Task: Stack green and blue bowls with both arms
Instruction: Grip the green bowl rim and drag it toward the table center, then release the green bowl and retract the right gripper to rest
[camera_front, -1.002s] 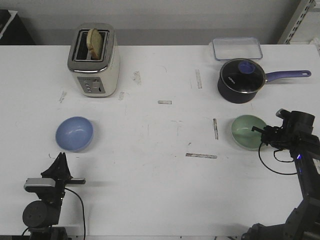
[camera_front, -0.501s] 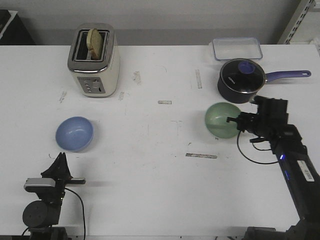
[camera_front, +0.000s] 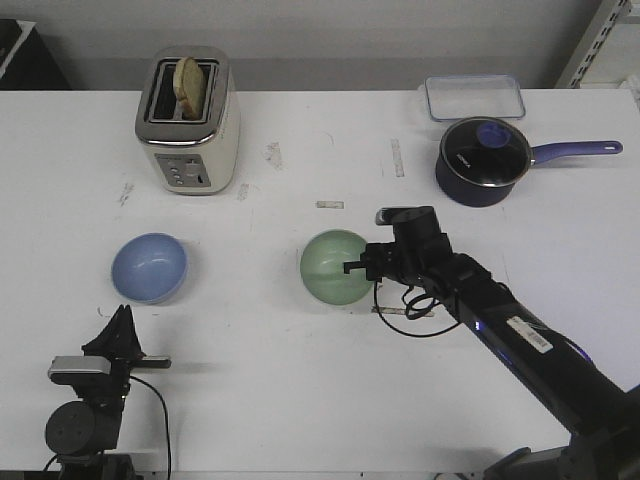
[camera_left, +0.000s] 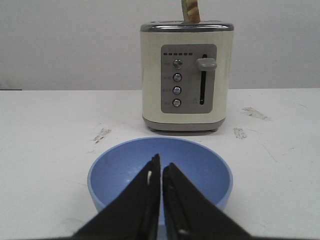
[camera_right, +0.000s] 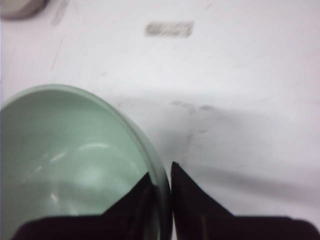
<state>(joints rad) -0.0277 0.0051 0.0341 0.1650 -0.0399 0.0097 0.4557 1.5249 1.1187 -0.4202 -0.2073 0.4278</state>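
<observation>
The pale mint-green glossy round bowl (camera_front: 336, 266) hangs tilted near table centre, mouth turned toward nine o'clock, nothing inside. The black right gripper (camera_front: 368, 266) pinches its three-o'clock rim, one finger inside, one outside. The light periwinkle-blue glossy bowl (camera_front: 149, 267) sits upright at nine o'clock, bare inside. The black left gripper (camera_left: 161, 172), jaws nearly touching, hangs just short of it, holding nothing.

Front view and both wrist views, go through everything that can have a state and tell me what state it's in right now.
Green bowl: gripped by its rim, tilted, near the table's middle.
Blue bowl: upright on the table, empty, untouched.
Right gripper: shut on the green bowl's rim.
Left gripper: shut, empty, short of the blue bowl.
Toaster: bread sticking up from one slot.
Saucepan: glass lid on.
Clear container: lid on.
</observation>
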